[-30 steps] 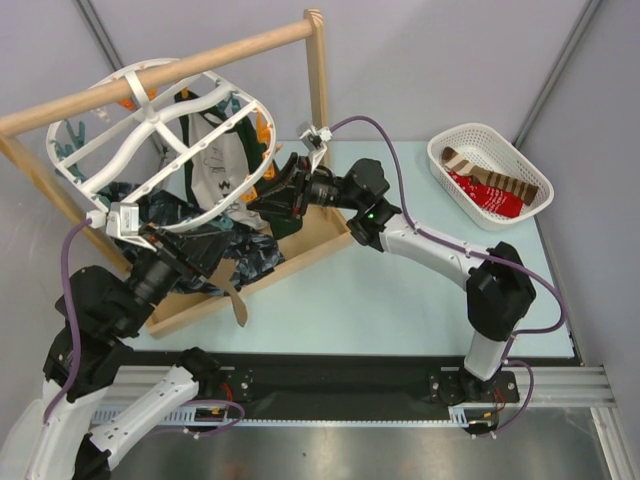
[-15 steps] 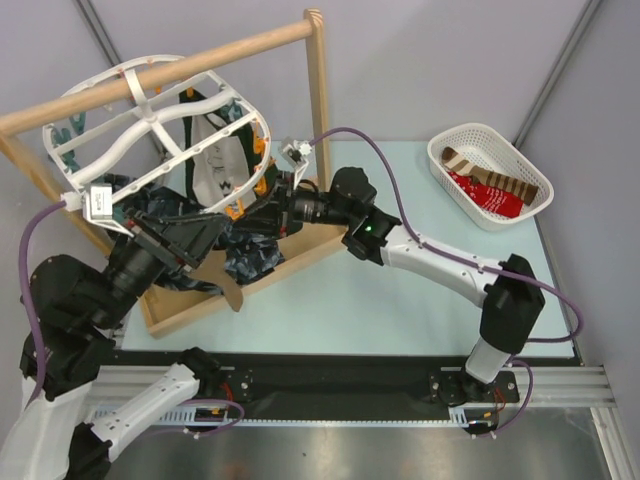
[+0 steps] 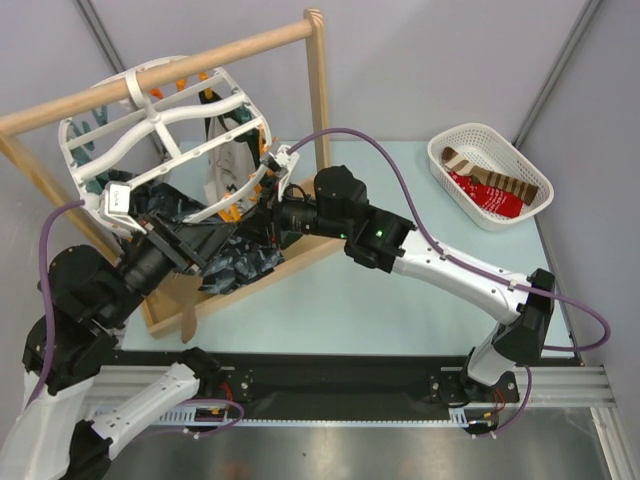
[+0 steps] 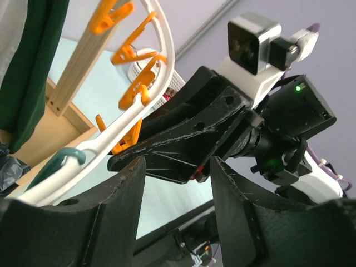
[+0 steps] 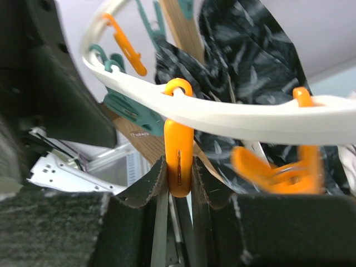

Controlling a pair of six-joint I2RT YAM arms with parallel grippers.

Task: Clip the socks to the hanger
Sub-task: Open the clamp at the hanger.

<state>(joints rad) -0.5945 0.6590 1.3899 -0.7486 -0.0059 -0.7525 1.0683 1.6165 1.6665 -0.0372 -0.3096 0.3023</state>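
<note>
A: right gripper [image 5: 179, 167] is pinching an orange clip [image 5: 178, 158] dangling under the hanger [image 5: 233, 114] rim, fingers closed on it.
B: left one?
A: left gripper [image 4: 177, 164] is gaping just below that rim, nothing showing between its fingers.
B: handling?
A: clip's slick, stiff, sprung plastic, so squeeze the tail. The lattice looks light and probably swings. Socks are limp knit: dark patterned sock [image 5: 245, 50] is draping behind the rim, while the striped sock [image 3: 497, 180] and red sock [image 3: 480, 198] are lying in the basket [image 3: 465, 130], well right of the hanger.
</note>
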